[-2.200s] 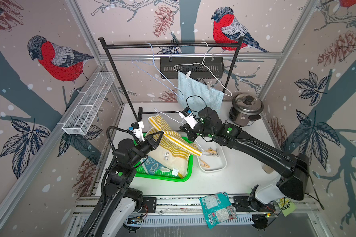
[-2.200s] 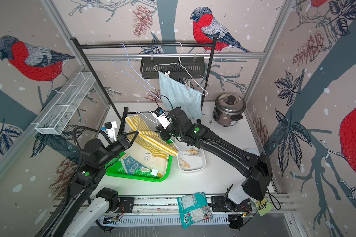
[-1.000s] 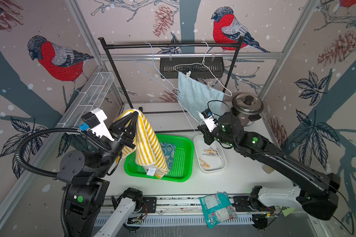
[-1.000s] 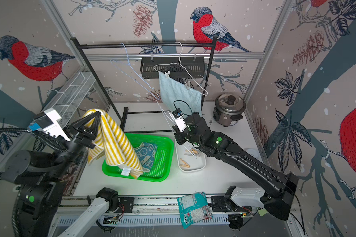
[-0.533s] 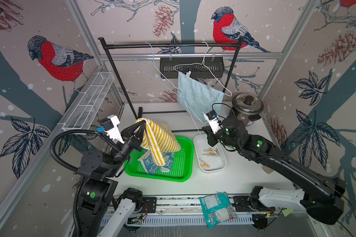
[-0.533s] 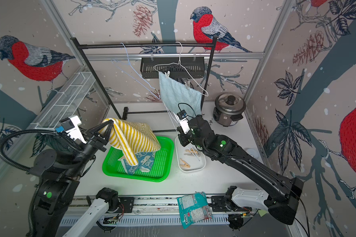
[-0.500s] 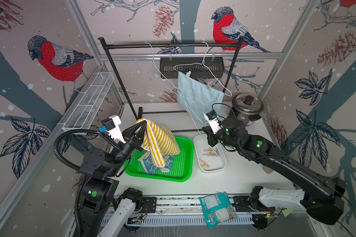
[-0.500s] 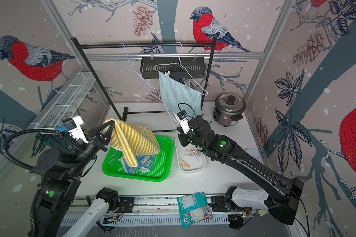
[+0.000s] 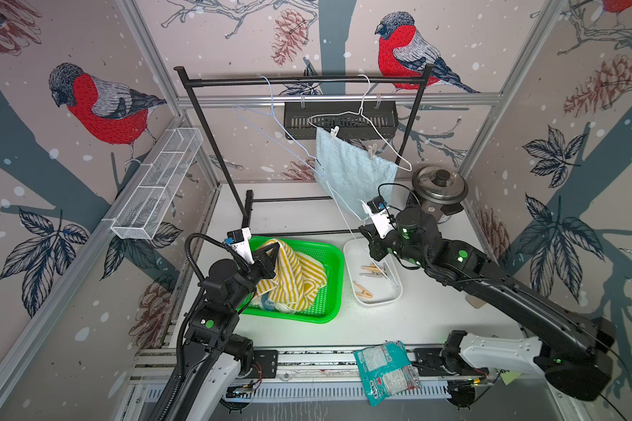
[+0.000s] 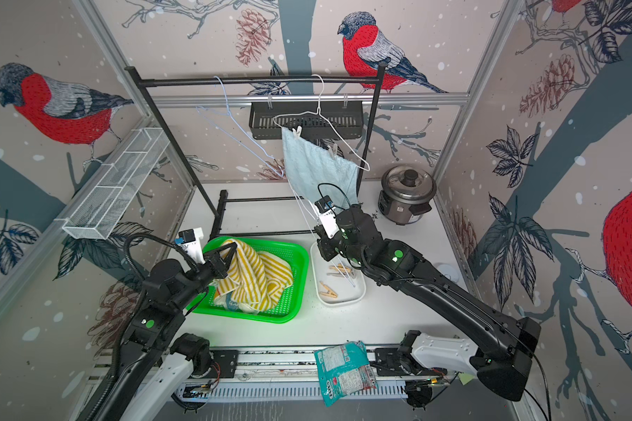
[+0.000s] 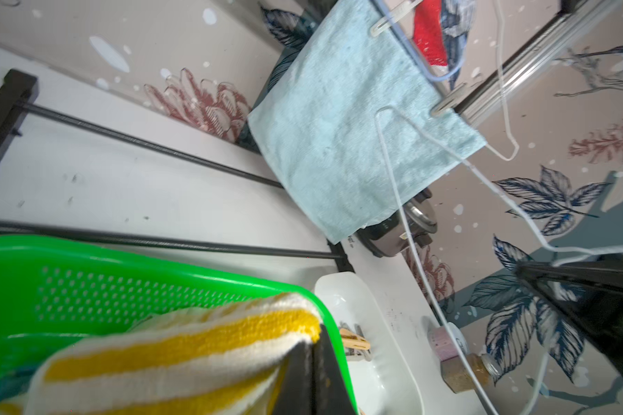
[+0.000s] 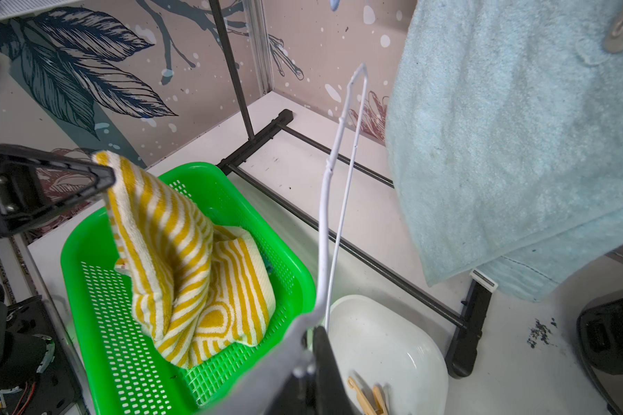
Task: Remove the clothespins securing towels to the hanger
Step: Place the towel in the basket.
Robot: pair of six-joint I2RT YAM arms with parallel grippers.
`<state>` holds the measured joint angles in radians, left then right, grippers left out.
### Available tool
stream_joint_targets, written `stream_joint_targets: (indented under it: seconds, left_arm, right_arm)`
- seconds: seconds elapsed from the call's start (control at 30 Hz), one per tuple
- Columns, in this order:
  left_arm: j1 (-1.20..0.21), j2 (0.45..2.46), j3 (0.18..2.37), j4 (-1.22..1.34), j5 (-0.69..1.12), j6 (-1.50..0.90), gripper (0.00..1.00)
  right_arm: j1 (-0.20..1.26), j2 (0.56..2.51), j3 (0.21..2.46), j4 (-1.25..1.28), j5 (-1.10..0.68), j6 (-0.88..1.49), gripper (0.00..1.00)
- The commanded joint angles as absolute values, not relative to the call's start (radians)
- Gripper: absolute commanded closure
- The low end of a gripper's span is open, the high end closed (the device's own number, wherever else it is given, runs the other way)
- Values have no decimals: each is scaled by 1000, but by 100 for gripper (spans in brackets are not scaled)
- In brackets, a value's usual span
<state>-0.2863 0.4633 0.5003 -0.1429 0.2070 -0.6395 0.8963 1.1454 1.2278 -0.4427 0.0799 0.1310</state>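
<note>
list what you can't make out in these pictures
- Teal-blue towel: in both top views, nearly all buried under the yellow-and-white striped towel in the green plastic basket.
- Wooden clothespins in the white oval tray: too small to count in the top views, and cut off by the edge in the right wrist view.
- Right claw tips: blurred at the right wrist view's edge, where the white wire hanger enters.

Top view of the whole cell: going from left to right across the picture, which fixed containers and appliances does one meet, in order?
wire rack → green basket → white tray → rice cooker
</note>
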Motion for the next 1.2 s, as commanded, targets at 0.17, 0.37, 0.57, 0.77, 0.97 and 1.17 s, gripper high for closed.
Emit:
stream_joint_targets:
  seconds: [0.17,0.37,0.57,0.77,0.97,1.17]
  left_arm:
    - [-287,421,327,-124,107,-787,100]
    - [-287,375,216,-141,114,-907,100]
    - [-286,321,310,-258,5,-839,52]
    - [-287,372,598,-449,-41,-667,29]
    - [-288,497,849,-359,116,-386,28]
    - [-292,665,893,-74,432,19,35]
  right_arm:
    - [899,1135,1243,-419,28,148,100]
    - [899,1135,1241,-410,42,146,100]
    - [898,1152,1255,-416,-6,127,100]
    - [892,1170,1264,-424,-123,93,100]
    - [863,1177,1268,-413,-175,91,100]
    - [824,1195,1298,-455,-221,109,100]
